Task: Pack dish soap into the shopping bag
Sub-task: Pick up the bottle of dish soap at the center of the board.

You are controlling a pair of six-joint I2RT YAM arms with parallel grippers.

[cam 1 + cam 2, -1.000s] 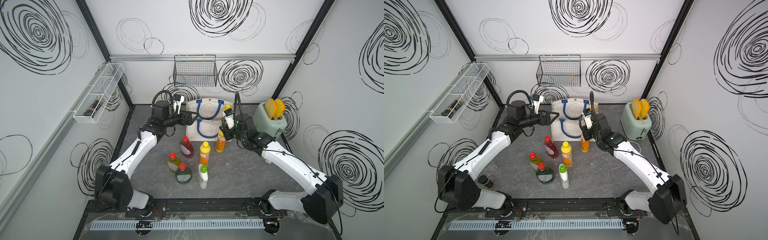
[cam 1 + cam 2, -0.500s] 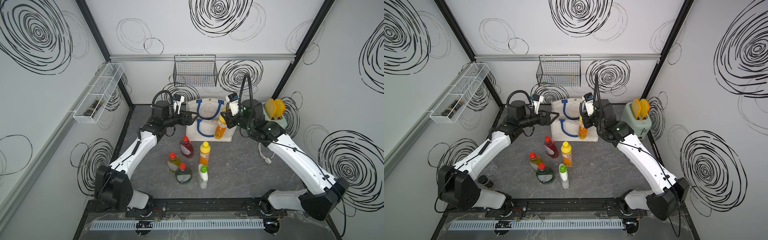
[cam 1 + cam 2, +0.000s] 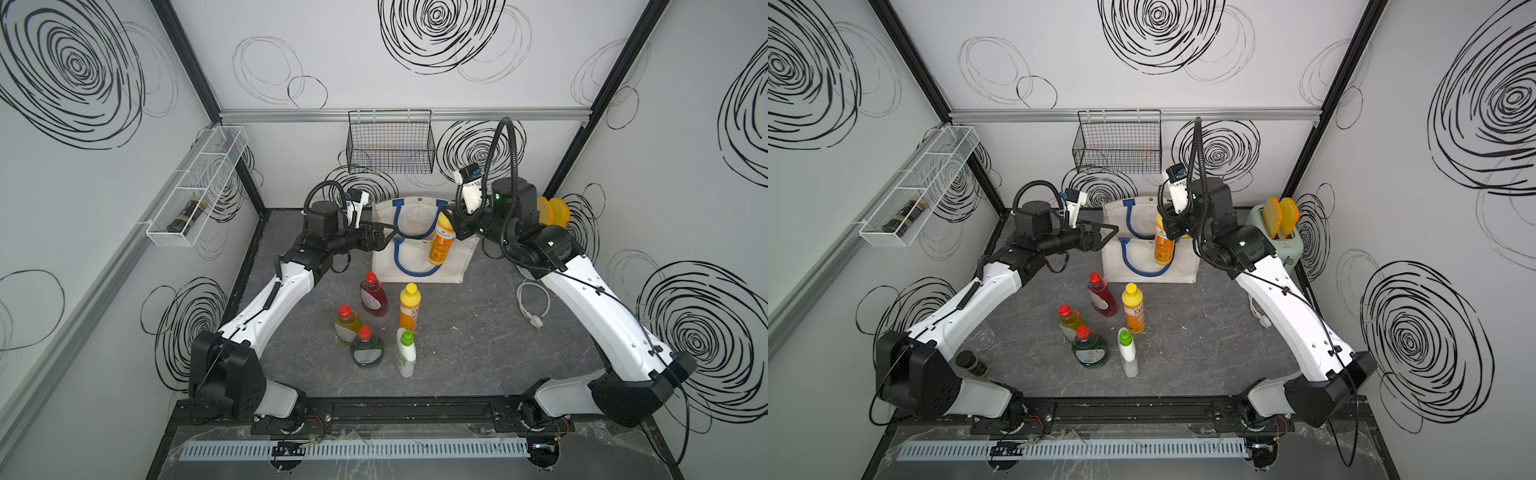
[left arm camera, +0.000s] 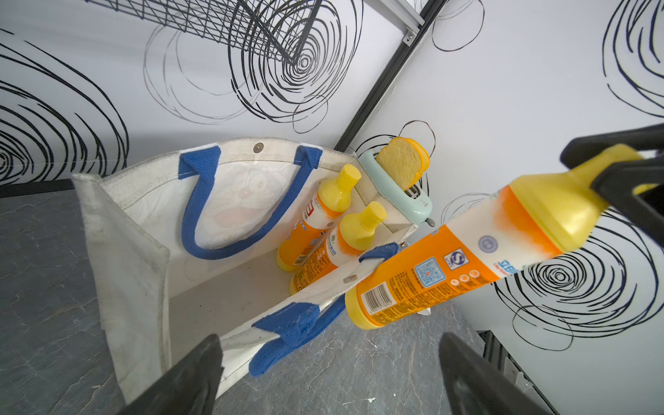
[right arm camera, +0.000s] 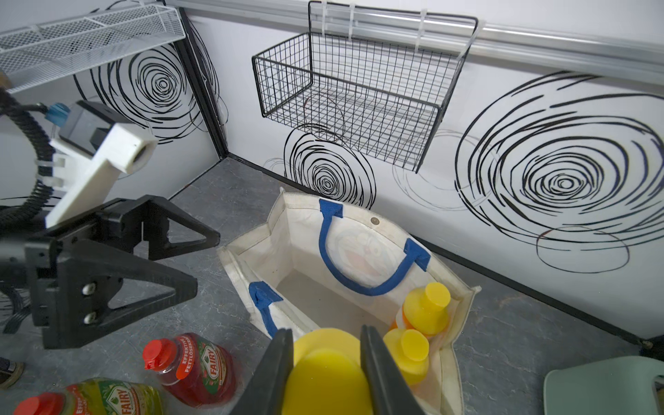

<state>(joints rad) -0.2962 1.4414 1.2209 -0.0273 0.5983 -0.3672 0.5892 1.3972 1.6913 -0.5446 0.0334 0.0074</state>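
Right arm went up over the last second: the bottle rose from low beside the bag's right front corner to rim height. Left arm didn't move.

At the claw: right gripper (image 5: 328,366) was clamped on the yellow cap of a tall orange bottle (image 3: 441,243), one finger on each side. The bottle hung tilted, cap toward the arm, base showing against the outside of the front wall of the shopping bag (image 3: 455,268), at the right end next to the front blue handle (image 4: 287,323). Not inside yet. Couldn't tell if it touched the fabric.

Other side: left gripper (image 3: 1108,237) was spread wide with nothing in it, just beside the bag's left end near rim level. Contact with the bag: couldn't tell.

The bag stood upright and open at the back of the table (image 3: 478,332). Two orange bottles (image 4: 318,215) were already inside, side by side at its right end.

Five more stood clustered out front: red-liquid bottle (image 3: 372,296), another orange bottle (image 3: 409,309), yellow-liquid bottle (image 3: 346,326), green-liquid bottle (image 3: 366,351) and white bottle with green cap (image 3: 406,353). All were upright and well apart from both grippers.

A mint toaster (image 3: 1285,247) with two bread slices sat right of the bag.
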